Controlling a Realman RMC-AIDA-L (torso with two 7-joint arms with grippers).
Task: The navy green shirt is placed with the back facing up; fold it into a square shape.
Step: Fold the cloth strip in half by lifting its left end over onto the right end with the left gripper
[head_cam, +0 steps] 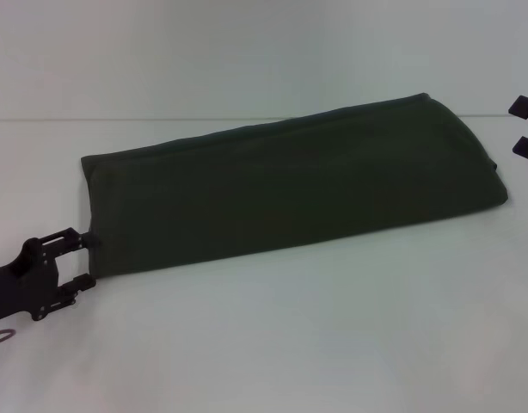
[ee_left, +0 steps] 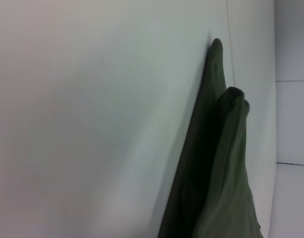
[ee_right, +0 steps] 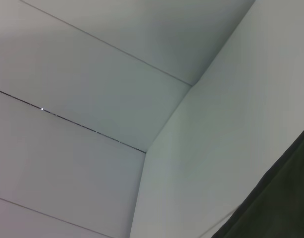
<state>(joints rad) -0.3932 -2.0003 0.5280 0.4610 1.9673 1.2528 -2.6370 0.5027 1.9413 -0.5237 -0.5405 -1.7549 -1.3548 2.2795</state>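
The navy green shirt (head_cam: 290, 194) lies on the white table (head_cam: 290, 344) as a long folded band, plain side up, running from near left to far right. My left gripper (head_cam: 82, 260) sits open at the band's near-left short edge, one fingertip beside each side of that corner. At the far right edge of the head view my right gripper (head_cam: 524, 126) is open, a small gap away from the shirt's right end. The left wrist view shows the shirt (ee_left: 216, 163) edge-on with its layered fold. In the right wrist view only a dark corner of the shirt (ee_right: 283, 203) appears.
A seam in the tabletop runs just behind the shirt. Bare white tabletop stretches in front of the shirt. A wall corner and panel seams (ee_right: 142, 148) show in the right wrist view.
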